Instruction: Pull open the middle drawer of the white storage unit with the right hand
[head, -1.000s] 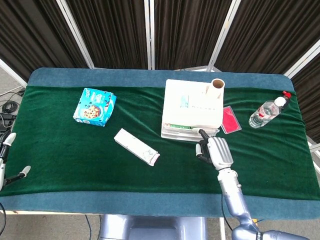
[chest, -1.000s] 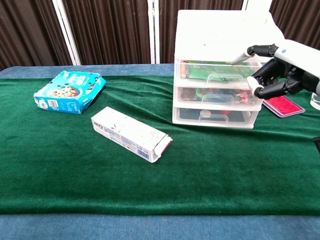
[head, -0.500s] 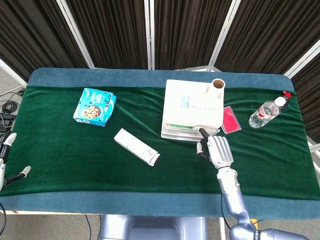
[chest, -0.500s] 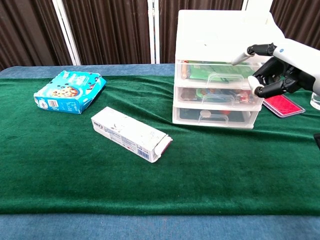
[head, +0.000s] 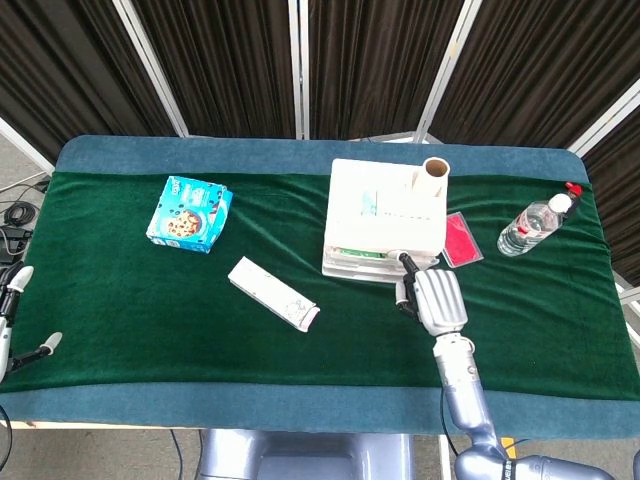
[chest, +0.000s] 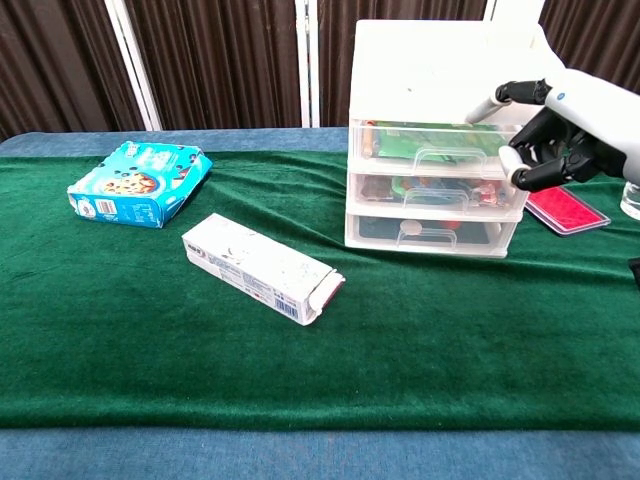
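Beside the white storage unit (chest: 440, 140), red case (chest: 566, 209), water bottle (head: 532, 227)

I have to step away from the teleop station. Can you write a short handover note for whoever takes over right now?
Right hand: fingers curled, holding nothing, in front of the right end of the white storage unit, near its top drawer.
Left hand: idle at the table's left edge, open and holding nothing.
Done: approach only; all three drawers look closed.
Left: hook the middle drawer's handle, which probably means moving down and left to it, then pull the drawer toward the robot.
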